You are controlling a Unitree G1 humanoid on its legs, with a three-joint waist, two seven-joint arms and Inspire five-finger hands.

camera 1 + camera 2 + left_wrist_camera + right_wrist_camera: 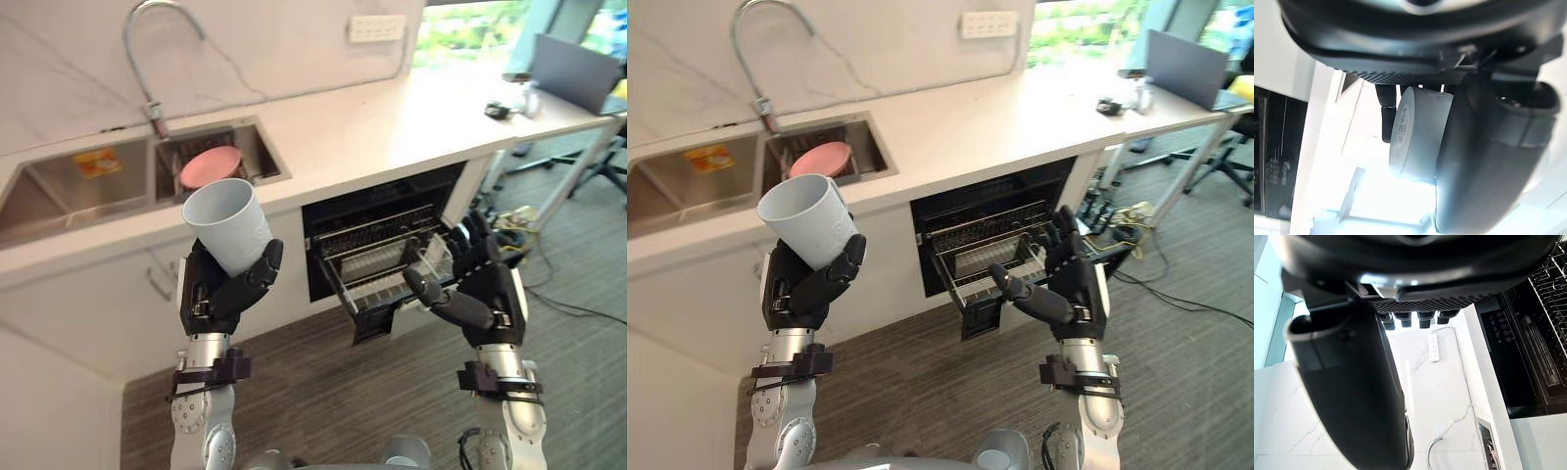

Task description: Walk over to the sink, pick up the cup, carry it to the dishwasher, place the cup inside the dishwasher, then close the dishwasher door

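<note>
A pale grey-white cup (227, 224) is held upright and slightly tilted in my left hand (220, 289), whose fingers and thumb curl round its lower part; the left wrist view shows the cup (1418, 134) pinched against the thumb. It hangs in front of the white counter, below the sink (59, 188). The dishwasher (382, 220) under the counter stands open with its wire rack (387, 262) pulled out. My right hand (480, 284) is raised in front of the rack's right side, fingers straight and empty.
A pink plate (210, 166) lies in the right sink basin under the curved tap (147, 59). A socket strip (377, 27) is on the marble wall. A desk with a laptop (573, 69) and chair legs stand at the right, cables on the floor.
</note>
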